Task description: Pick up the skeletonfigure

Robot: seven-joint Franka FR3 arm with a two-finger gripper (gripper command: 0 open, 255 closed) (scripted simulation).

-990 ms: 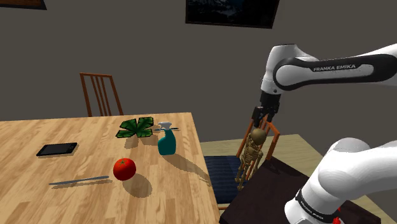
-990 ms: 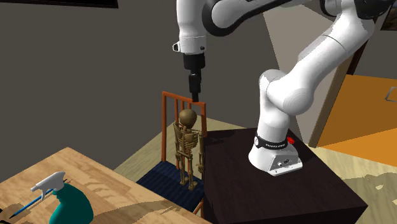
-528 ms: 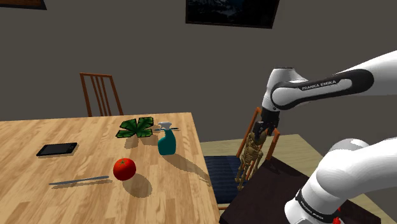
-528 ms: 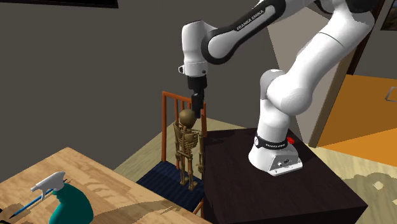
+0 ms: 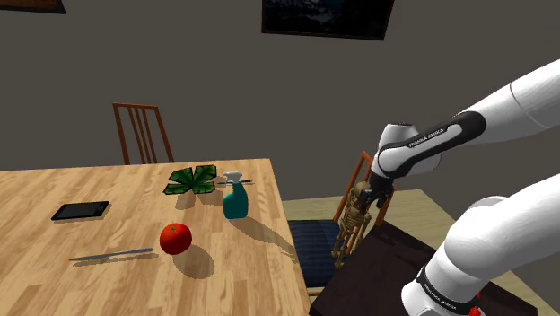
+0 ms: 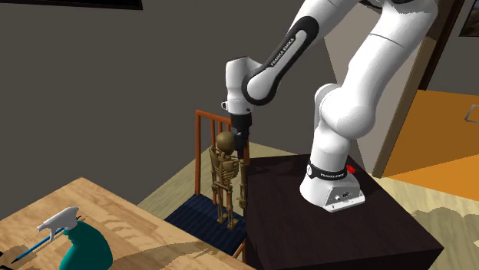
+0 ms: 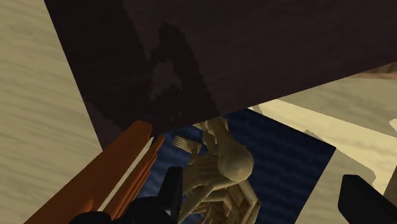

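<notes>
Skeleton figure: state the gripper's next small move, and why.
Probably move sideways to the head. The gripper is open and level with the head of the skeleton figure, which sits beside the fingers, not between them.

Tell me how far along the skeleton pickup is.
Done, by the look of it: the approach. The end effector is level with the skeleton figure's head, and its open fingers are both to one side of the skull. In hand: setting up the grasp, since the fingers do not yet clasp it. Left: closing and lifting, because the figure stands with its feet on the chair's blue seat.
</notes>
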